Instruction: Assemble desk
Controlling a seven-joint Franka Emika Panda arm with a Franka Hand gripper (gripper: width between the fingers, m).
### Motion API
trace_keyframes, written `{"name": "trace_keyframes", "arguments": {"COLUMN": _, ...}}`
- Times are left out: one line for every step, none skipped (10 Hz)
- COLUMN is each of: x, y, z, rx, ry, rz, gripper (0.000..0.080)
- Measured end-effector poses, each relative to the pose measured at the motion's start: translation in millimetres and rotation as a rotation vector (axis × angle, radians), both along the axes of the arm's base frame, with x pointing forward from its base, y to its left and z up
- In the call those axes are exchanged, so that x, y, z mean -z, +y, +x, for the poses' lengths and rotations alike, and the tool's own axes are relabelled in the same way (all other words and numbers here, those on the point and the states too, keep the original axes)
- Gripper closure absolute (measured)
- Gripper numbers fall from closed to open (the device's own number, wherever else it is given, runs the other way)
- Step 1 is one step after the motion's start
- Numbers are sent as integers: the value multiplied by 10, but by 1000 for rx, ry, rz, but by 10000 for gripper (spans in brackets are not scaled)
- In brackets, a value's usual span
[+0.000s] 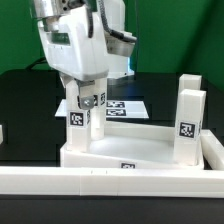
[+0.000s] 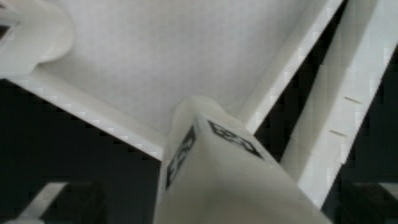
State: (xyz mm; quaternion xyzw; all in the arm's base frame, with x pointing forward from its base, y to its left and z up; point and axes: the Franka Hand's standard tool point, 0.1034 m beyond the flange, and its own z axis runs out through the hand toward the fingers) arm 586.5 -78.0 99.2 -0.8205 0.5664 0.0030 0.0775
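1. Where the black bench [image 1: 20, 110] meets the long low white rail [image 1: 110, 180] at the front of the exterior view, the large white plastic rectangular tray-like desk top [image 1: 130, 150] lies flat, rim up, just behind that rail.
2. Four white square-section tagged legs stand upright in its corners, among them the near-left leg [image 1: 80, 125] on the exterior view's left and the near-right leg [image 1: 190, 122] on the exterior view's right, each showing a small black-and-white tag.
3. Behind the desk top, the flat white marker board [image 1: 125, 105] lies on the bench, partly hidden by the arm.
4. A raised white wall [image 1: 214, 152] runs along the exterior view's right, close beside the near-right leg.
5. The tool [image 1: 87, 100] hangs directly over the near-left leg, its fingers at the leg's upper end.
6. In the wrist view that leg [image 2: 222, 165] rises close to the camera, the tray floor [image 2: 178, 60] beyond it; the tool's jaws stand spread wide, released, and gripping nothing.
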Motion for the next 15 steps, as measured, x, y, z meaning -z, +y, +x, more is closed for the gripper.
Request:
{"name": "trace_keyframes", "arguments": {"x": 0, "y": -3, "z": -1, "rx": -87, "ry": -12, "rz": -7, "gripper": 151}}
{"name": "trace_keyframes", "arguments": {"x": 0, "y": -2, "z": -1, "rx": -118, "ry": -15, "rz": -10, "gripper": 151}}
{"name": "trace_keyframes", "arguments": {"x": -5, "y": -9, "z": -2, "rx": -257, "ry": -14, "rz": -47, "gripper": 151}}
{"name": "trace_keyframes", "arguments": {"x": -29, "y": 2, "z": 23, "rx": -406, "ry": -7, "rz": -95, "gripper": 151}}
{"name": "trace_keyframes", "arguments": {"x": -48, "y": 25, "z": 48, "rx": -531, "ry": -4, "rz": -126, "gripper": 151}}
{"name": "trace_keyframes", "arguments": {"x": -47, "y": 25, "z": 60, "rx": -622, "ry": -8, "rz": -138, "gripper": 151}}
{"name": "trace_keyframes", "arguments": {"x": -45, "y": 31, "z": 68, "rx": -696, "ry": -6, "rz": -148, "gripper": 151}}
{"name": "trace_keyframes", "arguments": {"x": -46, "y": 53, "z": 72, "rx": -787, "ry": -8, "rz": -160, "gripper": 151}}
{"name": "trace_keyframes", "arguments": {"x": -44, "y": 51, "z": 76, "rx": -863, "ry": -16, "rz": -167, "gripper": 151}}
{"name": "trace_keyframes", "arguments": {"x": -39, "y": 37, "z": 70, "rx": -909, "ry": -19, "rz": -168, "gripper": 197}}
{"name": "trace_keyframes", "arguments": {"x": -39, "y": 39, "z": 71, "rx": -909, "ry": -19, "rz": -168, "gripper": 197}}
{"name": "trace_keyframes", "arguments": {"x": -38, "y": 39, "z": 71, "rx": -908, "ry": -19, "rz": -168, "gripper": 375}}
{"name": "trace_keyframes", "arguments": {"x": -38, "y": 37, "z": 70, "rx": -908, "ry": -19, "rz": -168, "gripper": 375}}
{"name": "trace_keyframes", "arguments": {"x": -38, "y": 37, "z": 70, "rx": -908, "ry": -19, "rz": -168, "gripper": 511}}
{"name": "trace_keyframes", "arguments": {"x": -38, "y": 37, "z": 70, "rx": -908, "ry": -19, "rz": -168, "gripper": 511}}
